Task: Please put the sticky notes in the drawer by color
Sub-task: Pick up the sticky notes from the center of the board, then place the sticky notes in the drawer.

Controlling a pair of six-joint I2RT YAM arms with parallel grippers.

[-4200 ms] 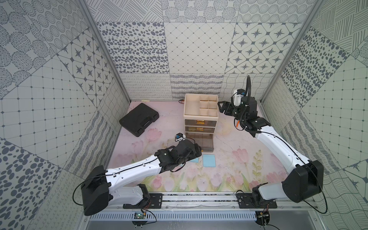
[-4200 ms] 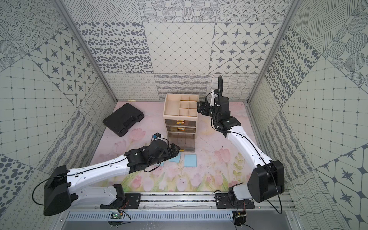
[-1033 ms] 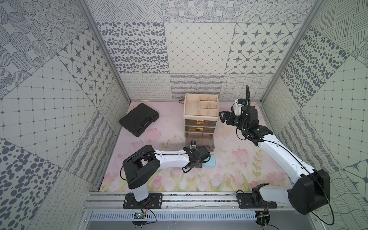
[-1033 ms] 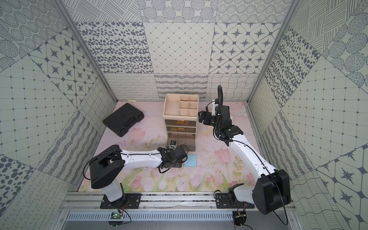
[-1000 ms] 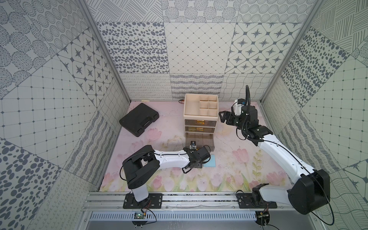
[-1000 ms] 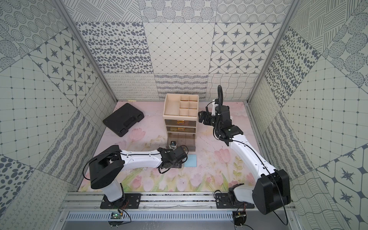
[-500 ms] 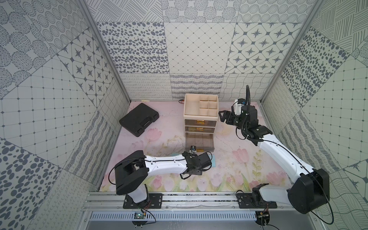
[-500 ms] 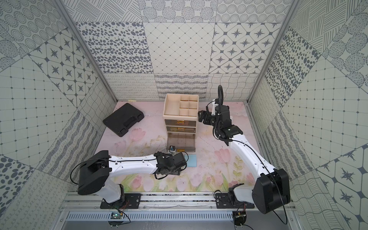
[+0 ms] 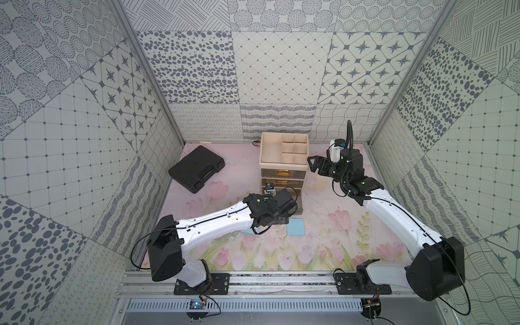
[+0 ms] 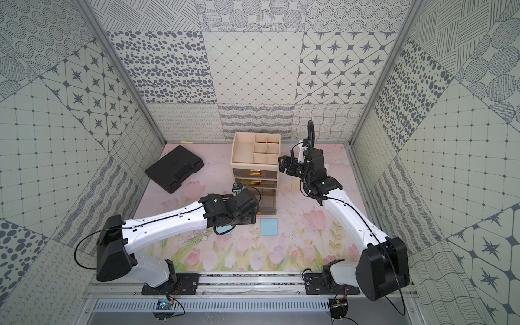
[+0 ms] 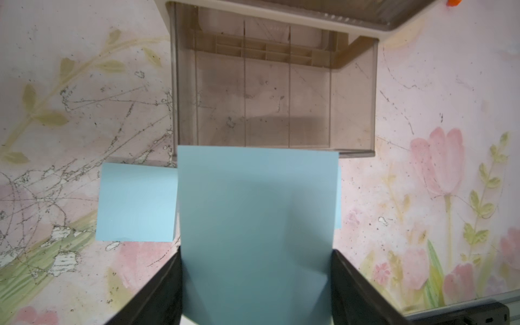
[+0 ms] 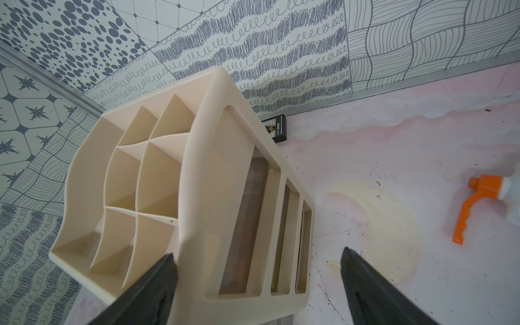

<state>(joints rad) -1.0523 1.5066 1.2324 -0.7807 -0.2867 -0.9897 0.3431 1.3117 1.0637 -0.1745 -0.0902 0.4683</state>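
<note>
My left gripper [image 11: 256,253] is shut on a light blue sticky note pad [image 11: 257,213], held flat between both fingers just in front of the open bottom drawer [image 11: 374,98], which is empty. Another blue pad [image 11: 136,202] lies on the mat beside it. Both top views show a blue pad [image 9: 295,227] [image 10: 269,226] in front of the drawer, and the edge of another [image 9: 247,231] under the left arm. The cream cabinet [image 9: 283,157] has its upper two drawers closed. My right gripper [image 9: 312,166] [image 12: 258,253] stands open by the cabinet's right side, holding nothing.
A flat black case [image 9: 197,168] lies at the back left of the floral mat. A spray bottle with an orange trigger [image 12: 475,197] and a small black item [image 12: 277,128] near the back wall show in the right wrist view. Patterned walls enclose the mat.
The left arm has risen off the mat with the blue pad in its gripper, toward the open drawer. The right arm has hardly moved.
</note>
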